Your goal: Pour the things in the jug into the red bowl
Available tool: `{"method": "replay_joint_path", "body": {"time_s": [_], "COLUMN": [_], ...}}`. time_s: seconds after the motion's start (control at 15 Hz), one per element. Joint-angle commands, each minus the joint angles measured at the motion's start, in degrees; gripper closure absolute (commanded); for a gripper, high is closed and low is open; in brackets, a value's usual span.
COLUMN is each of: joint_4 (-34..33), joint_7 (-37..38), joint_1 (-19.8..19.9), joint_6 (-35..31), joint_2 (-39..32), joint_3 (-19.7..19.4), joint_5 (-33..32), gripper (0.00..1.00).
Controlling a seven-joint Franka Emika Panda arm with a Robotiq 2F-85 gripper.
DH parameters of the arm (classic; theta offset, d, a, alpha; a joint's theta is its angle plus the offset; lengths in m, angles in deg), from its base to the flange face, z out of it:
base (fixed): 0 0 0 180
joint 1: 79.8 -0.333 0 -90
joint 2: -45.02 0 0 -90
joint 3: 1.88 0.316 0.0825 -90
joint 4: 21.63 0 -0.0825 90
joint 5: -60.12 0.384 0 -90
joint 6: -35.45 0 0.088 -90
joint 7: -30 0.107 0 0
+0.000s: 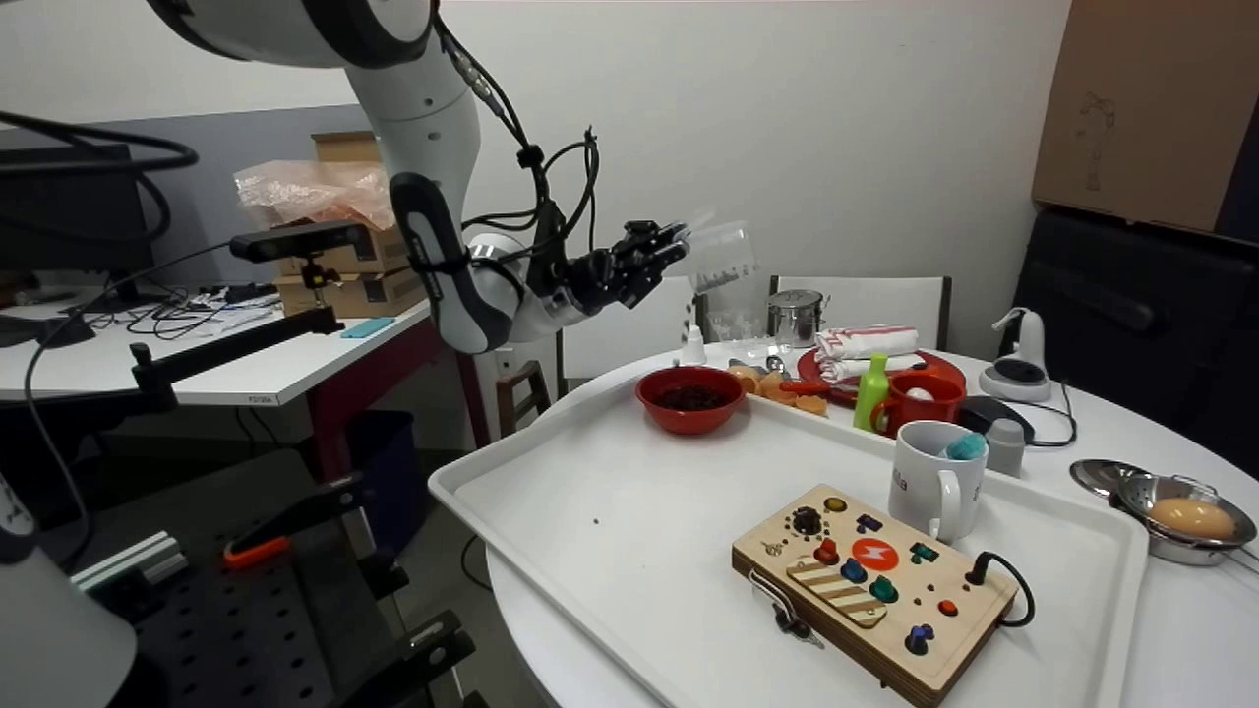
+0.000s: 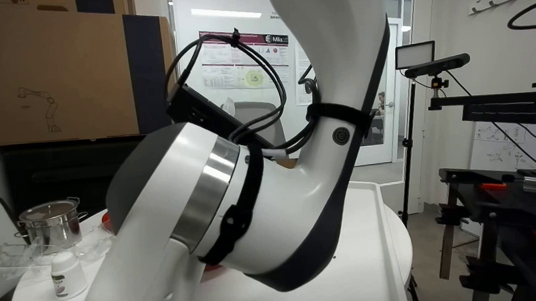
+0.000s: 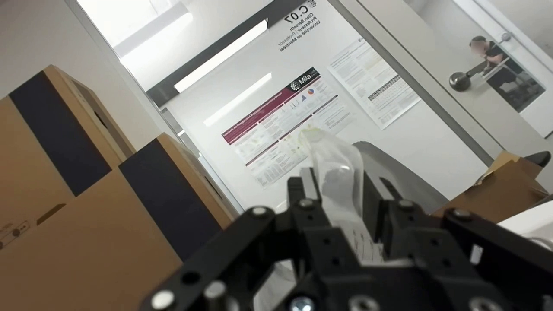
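My gripper [image 1: 677, 246] is shut on the jug's handle, high above the far left end of the tray. The clear jug [image 1: 726, 258] is tipped over, with its markings on the side. Its handle [image 3: 339, 172] passes between the finger pads in the wrist view. The red bowl [image 1: 691, 417] stands below and slightly left of the jug, with a pile of dark small pieces in it. A few dark specks show in the air between jug and bowl. In an exterior view the arm hides the gripper and jug, and nearly all of the bowl.
The white tray [image 1: 629, 580] holds a wooden control box [image 1: 875, 590] and a white mug [image 1: 920, 482]. Beyond it stand a white bottle [image 1: 693, 346], a metal pot [image 1: 795, 320], a green bottle [image 1: 871, 393] and a red mug [image 1: 934, 398].
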Motion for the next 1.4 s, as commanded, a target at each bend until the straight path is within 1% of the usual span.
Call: {"method": "replay_joint_path", "body": {"time_s": [0.0,0.4,0.53,0.6,0.87,1.07,1.2,1.27,1.33], "joint_4": [-2.23,-2.58,-2.30,-3.18,-2.69,-3.42,-3.33,-4.13,-3.13], "joint_7": [1.53,3.51,3.38,4.95,4.55,6.77,6.68,7.88,6.18], "joint_1": [-1.26,-1.22,-1.17,-1.43,-1.06,-1.43,-1.25,-1.55,-1.00], "joint_6": [3.22,5.81,5.73,7.14,6.59,8.23,7.86,9.04,7.20], "joint_2": [-2.29,-3.22,-3.25,-3.93,-3.47,-3.97,-3.75,-4.42,-3.57], "joint_3": [-1.08,-1.03,-0.92,-1.35,-0.70,-1.11,-0.66,-1.17,-0.26], "joint_5": [-1.85,-3.02,-3.47,-3.54,-3.79,-4.16,-4.16,-4.33,-4.09], "gripper": [0.85,0.85,0.85,0.85,0.85,0.85,0.85,0.85,0.85]}}
